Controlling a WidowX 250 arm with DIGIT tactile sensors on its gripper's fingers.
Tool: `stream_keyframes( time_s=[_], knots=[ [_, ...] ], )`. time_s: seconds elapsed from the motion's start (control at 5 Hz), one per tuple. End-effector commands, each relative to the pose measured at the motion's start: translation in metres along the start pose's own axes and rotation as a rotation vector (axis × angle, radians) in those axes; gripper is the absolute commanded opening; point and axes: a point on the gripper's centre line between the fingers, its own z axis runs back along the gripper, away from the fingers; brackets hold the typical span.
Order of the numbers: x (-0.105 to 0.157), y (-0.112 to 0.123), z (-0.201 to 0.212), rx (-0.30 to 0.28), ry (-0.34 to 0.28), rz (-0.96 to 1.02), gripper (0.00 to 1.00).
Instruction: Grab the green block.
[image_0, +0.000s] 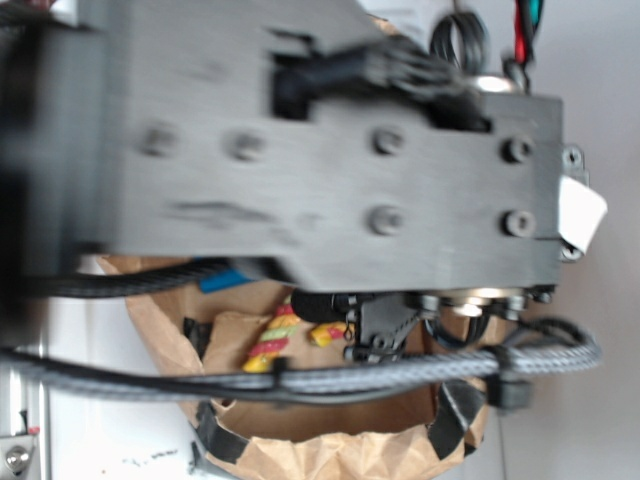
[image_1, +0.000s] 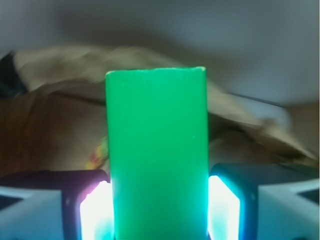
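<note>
In the wrist view the green block (image_1: 156, 150) stands upright and fills the middle of the frame, a solid green piece with flat faces and a sharp top edge. My gripper (image_1: 159, 212) is shut on the green block, and the glowing pads (image_1: 97, 212) press against both of its sides. The block is held in the air above a brown paper bag (image_1: 45, 130). In the exterior view the blurred arm (image_0: 320, 150) covers most of the frame and hides the green block. The black gripper body (image_0: 375, 325) shows just under the arm.
The crumpled brown paper bag (image_0: 330, 450) lies open below the arm. A blue block (image_0: 222, 279) and a red, yellow and green striped toy (image_0: 272, 340) rest in it. Grey braided cables (image_0: 400, 378) run across in front of the bag.
</note>
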Motion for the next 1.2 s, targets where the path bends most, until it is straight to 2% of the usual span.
stream_keyframes(
  time_s=[0.0,0.4,0.8,1.0],
  knots=[
    [-0.013,0.008,0.033,0.032,-0.01,0.004,0.0],
    [-0.024,0.004,0.036,-0.01,0.025,-0.057,0.0],
    [-0.031,-0.004,0.04,-0.031,0.003,-0.087,0.0],
    [-0.031,-0.007,0.042,0.019,-0.02,-0.093,0.0]
  ],
)
